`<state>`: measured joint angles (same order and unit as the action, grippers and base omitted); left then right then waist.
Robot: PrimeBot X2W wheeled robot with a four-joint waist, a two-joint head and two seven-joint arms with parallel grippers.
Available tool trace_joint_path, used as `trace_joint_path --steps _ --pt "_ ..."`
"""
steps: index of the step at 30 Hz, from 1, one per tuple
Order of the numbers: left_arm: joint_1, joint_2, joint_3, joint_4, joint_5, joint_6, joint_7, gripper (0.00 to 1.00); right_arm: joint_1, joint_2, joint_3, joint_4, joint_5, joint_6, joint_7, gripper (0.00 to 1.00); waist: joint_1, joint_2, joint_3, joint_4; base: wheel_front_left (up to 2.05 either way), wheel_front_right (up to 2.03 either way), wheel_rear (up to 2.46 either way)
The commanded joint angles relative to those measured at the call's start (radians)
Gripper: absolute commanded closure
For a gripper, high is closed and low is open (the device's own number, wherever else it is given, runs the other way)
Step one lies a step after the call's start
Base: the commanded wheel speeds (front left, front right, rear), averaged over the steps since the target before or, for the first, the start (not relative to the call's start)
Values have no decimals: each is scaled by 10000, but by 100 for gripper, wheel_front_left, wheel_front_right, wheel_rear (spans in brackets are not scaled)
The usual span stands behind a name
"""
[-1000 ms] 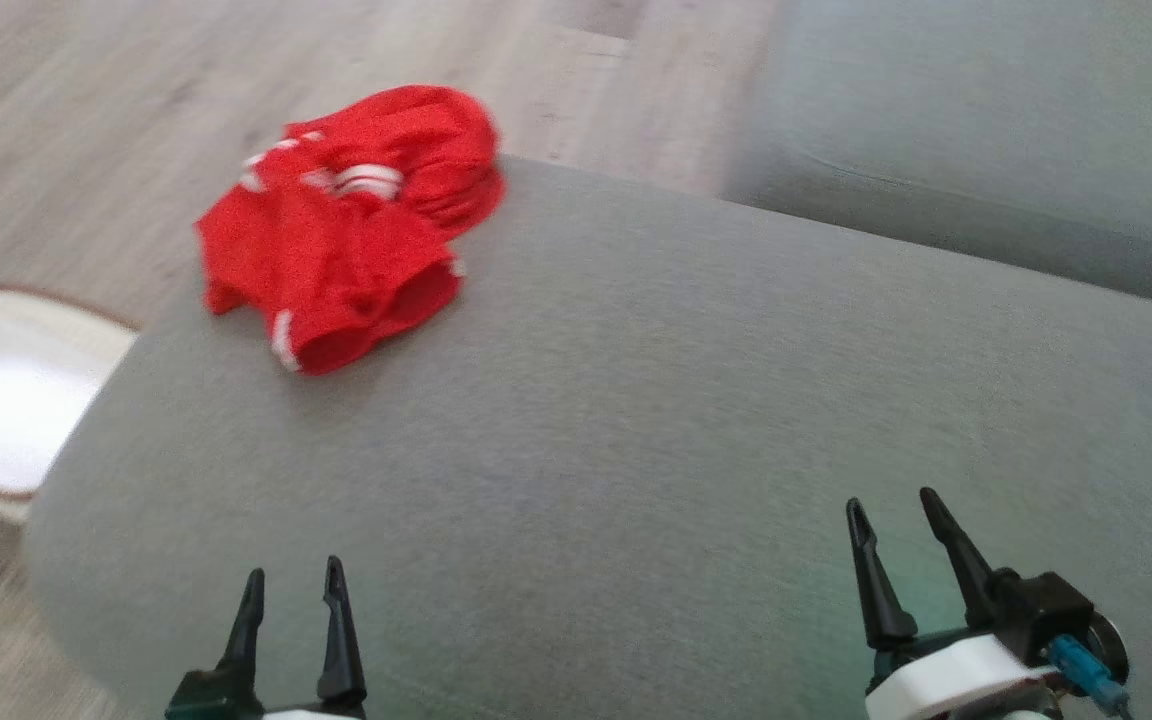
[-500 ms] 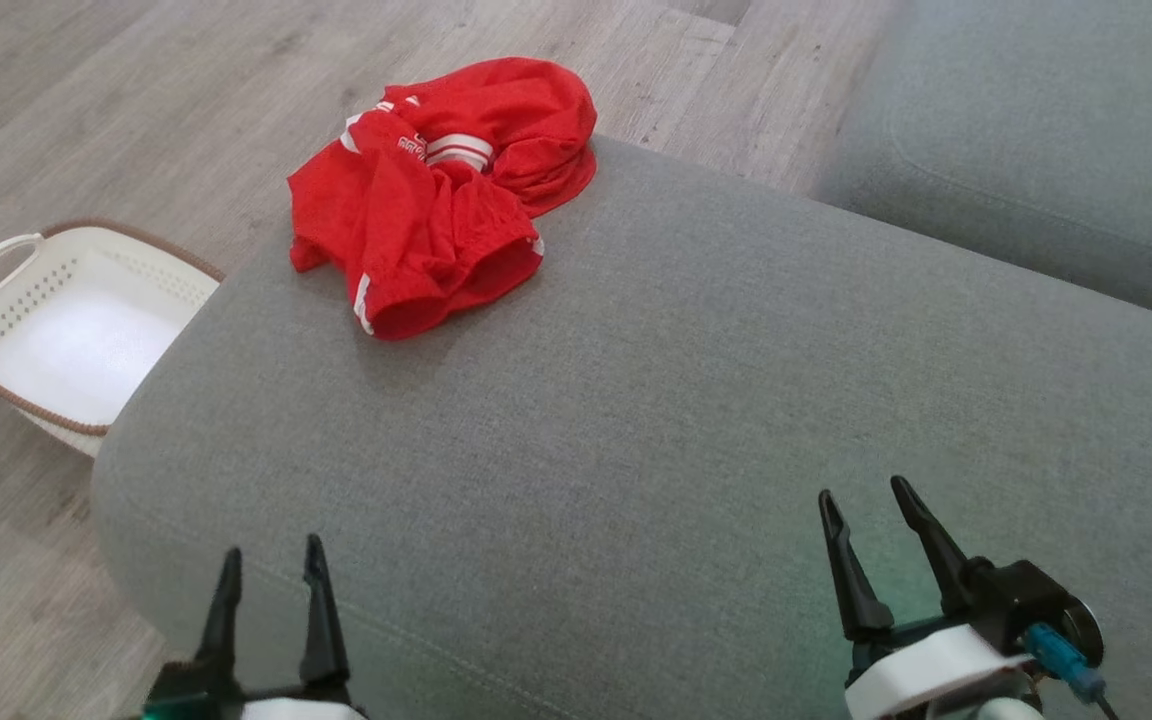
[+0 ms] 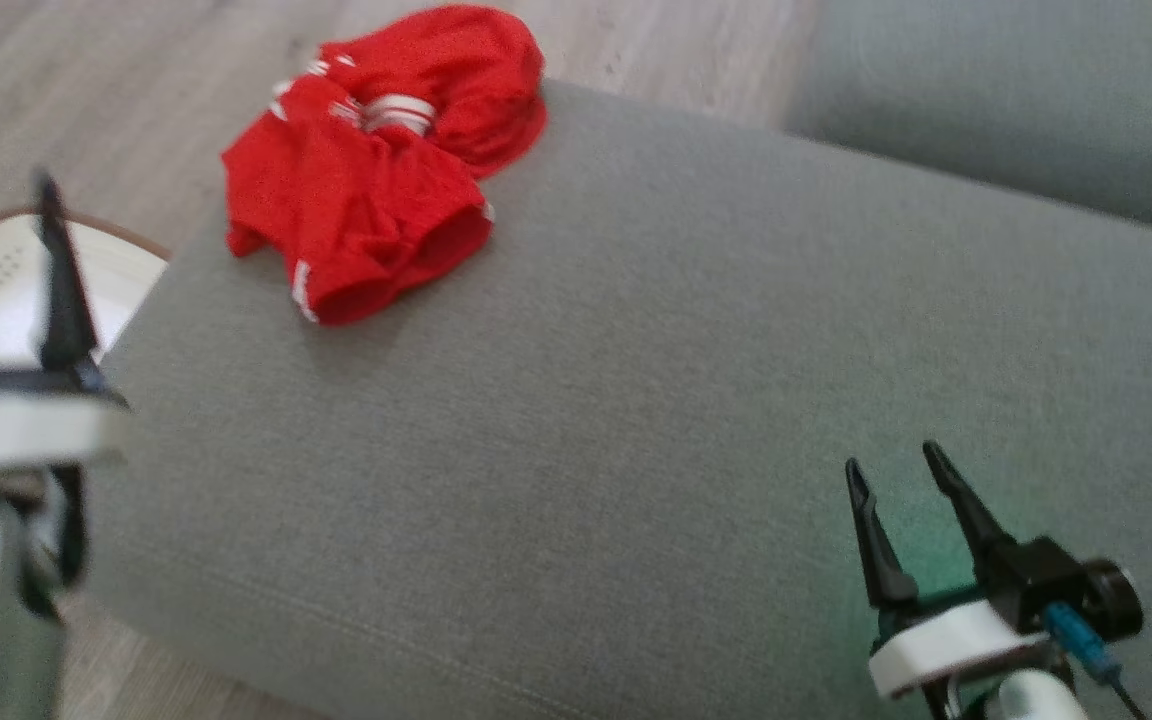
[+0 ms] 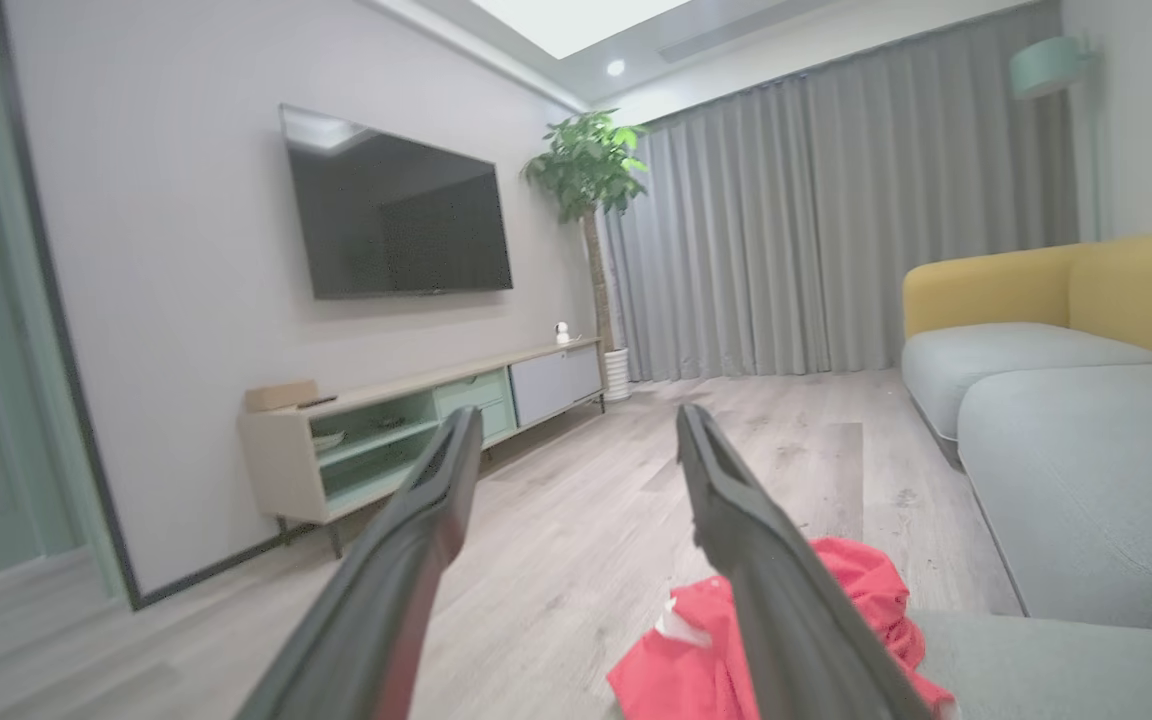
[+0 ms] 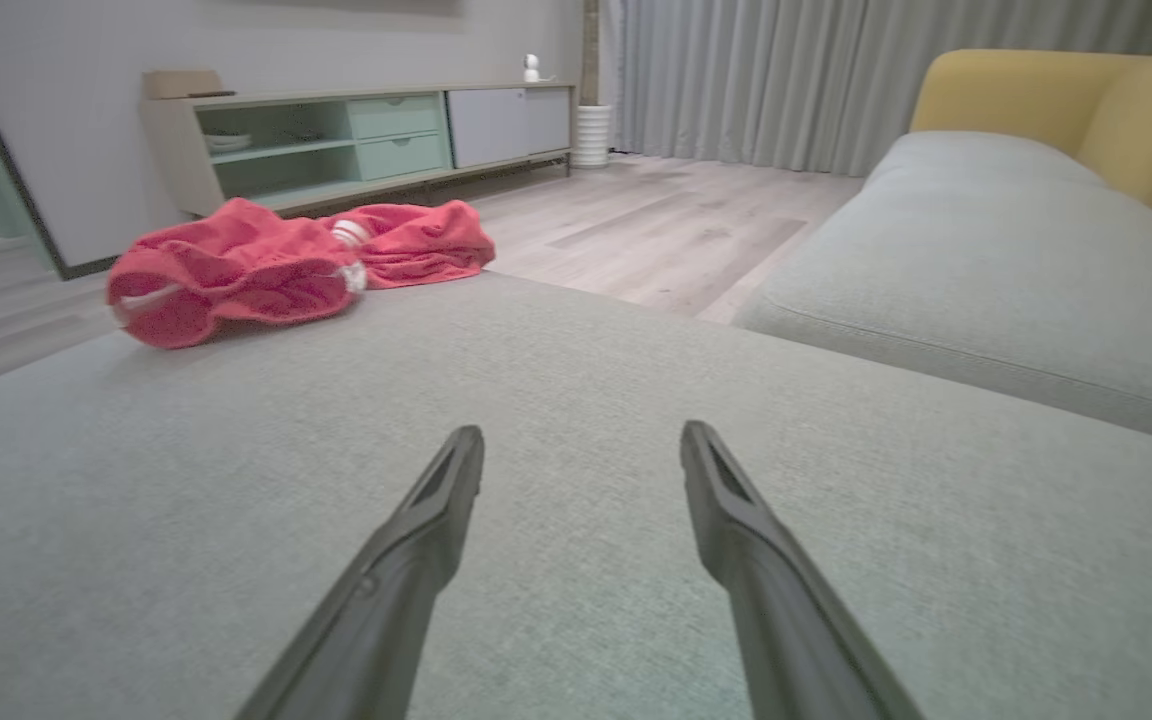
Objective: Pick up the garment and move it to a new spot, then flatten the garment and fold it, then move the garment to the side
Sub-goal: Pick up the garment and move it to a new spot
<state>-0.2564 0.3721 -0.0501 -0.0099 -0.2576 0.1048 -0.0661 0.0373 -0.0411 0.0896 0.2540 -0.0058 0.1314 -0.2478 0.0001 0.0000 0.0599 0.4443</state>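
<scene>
Red garment with white stripes, grey cushion

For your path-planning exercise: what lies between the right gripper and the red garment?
Just bare grey cushion between right gripper and garment; head view shows it.

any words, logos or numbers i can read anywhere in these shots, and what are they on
Nothing here can be read.
On the red garment: small white marks beside its white-striped band, possibly lettering, too blurred to read.
On the TV: no brand or label that can be made out.
</scene>
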Motion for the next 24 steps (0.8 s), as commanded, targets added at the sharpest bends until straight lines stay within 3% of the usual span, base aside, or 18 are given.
trace_joint_path --steps 1,8,11,24 --pt "-799 516 507 -272 3 -80 184 0 -670 -91 173 -415 -153 -7 -88 0 -1 0 592 -464 0 0 0" --pt "-3205 1175 545 1647 -590 -767 1501 0 -1487 -91 209 -1008 -982 -7 311 0 -1 0 2176 -1315 0 0 0" --pt "-3893 837 550 2740 -1289 -1062 1933 0 -1746 -91 186 -1246 -1299 -7 461 0 -1 0 2794 -1580 0 0 0" --pt "-4823 308 -351 6514 -1831 -1851 3215 0 -2228 -91 186 -1890 -2031 -7 874 0 -1 0 4286 -1835 0 0 0"
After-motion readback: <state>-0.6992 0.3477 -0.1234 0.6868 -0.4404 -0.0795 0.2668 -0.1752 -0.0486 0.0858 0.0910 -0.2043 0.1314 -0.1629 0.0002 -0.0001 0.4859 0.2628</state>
